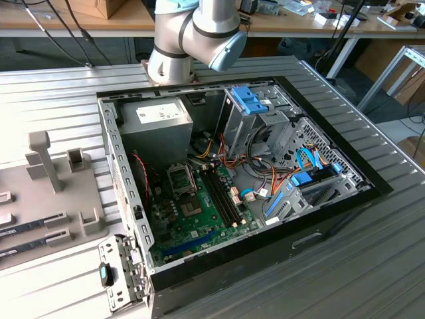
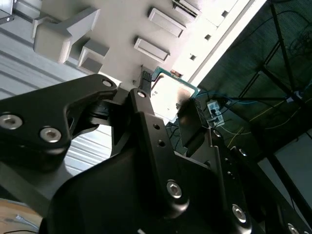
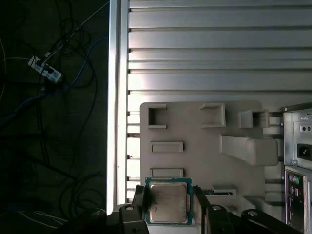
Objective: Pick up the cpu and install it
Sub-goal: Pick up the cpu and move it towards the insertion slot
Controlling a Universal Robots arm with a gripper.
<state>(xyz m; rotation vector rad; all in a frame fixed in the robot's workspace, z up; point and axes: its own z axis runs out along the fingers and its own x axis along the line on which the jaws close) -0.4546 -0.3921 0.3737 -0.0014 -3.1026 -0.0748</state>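
Observation:
The cpu [image 3: 168, 202] is a small flat square with a silver-grey metal top and a green rim. It sits between my two black fingers [image 3: 139, 204], well above the grey holder tray [image 3: 195, 131]. My gripper [image 3: 168, 207] is shut on it, one finger against each of two opposite edges. In the second wrist view the cpu [image 2: 168, 95] glares bright between the fingertips [image 2: 187, 114] of the gripper [image 2: 165, 100]. In the exterior view, the open computer case [image 1: 332, 212] lies on the table with its green motherboard [image 1: 199, 212] and the square socket [image 1: 180, 178] showing.
The arm's base joints [image 1: 192, 33] stand behind the case. A big grey power-supply box [image 1: 156, 119] fills the case's rear corner, with blue drive brackets [image 1: 249, 100] and wire bundles beside it. The ribbed metal table [image 3: 219, 48] ends at an edge with floor cables [image 3: 48, 73] beyond.

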